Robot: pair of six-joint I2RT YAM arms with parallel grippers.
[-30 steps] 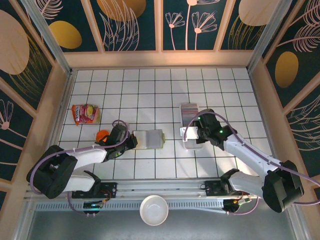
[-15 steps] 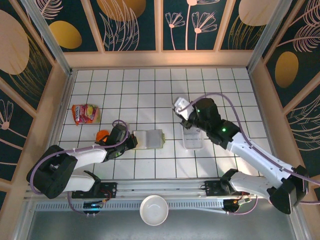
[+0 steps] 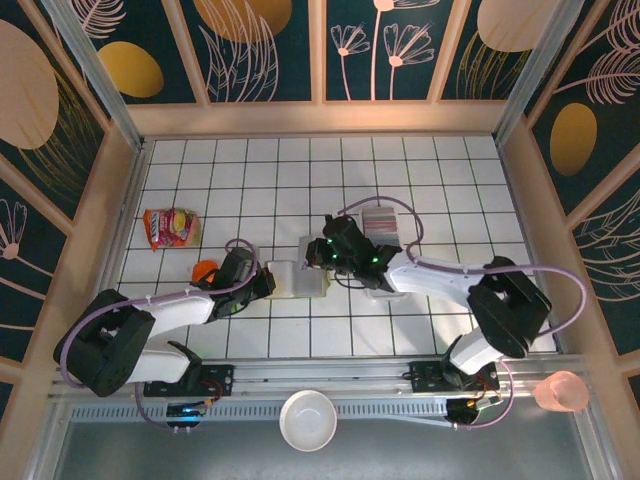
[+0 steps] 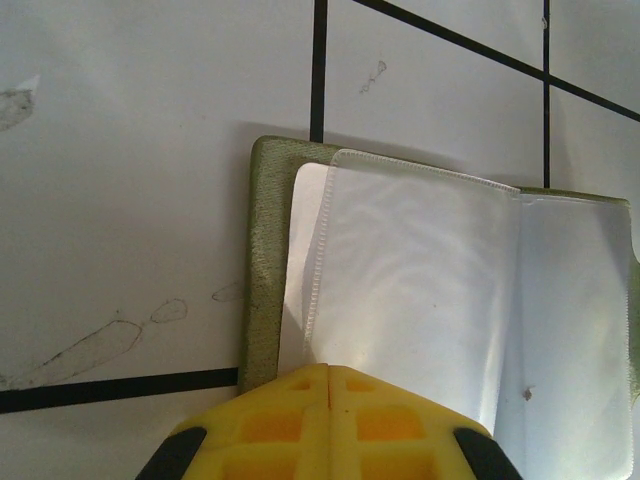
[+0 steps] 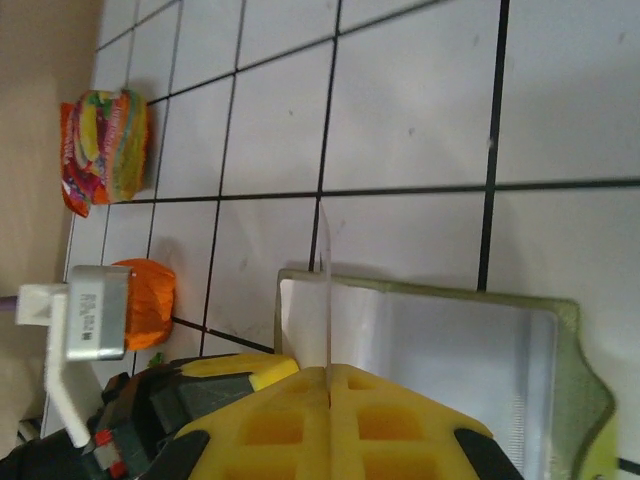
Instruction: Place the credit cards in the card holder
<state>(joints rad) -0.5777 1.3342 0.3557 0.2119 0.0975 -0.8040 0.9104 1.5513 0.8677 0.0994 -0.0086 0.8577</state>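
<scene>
- At mid-table, left gripper (image 3: 262, 280) is clamped on the 9 o'clock edge of the card holder (image 3: 300, 281)
- right gripper (image 5: 328, 372) pinches a credit card (image 5: 325, 290) edge-on over it

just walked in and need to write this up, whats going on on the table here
The left gripper is shut on the edge of the open olive card holder, apparently pinching a clear sleeve to steady it. The right gripper is shut on one thin card, held edge-on just above the holder. That card is not in a pocket yet. A row of cards stands beyond the right arm.
</scene>
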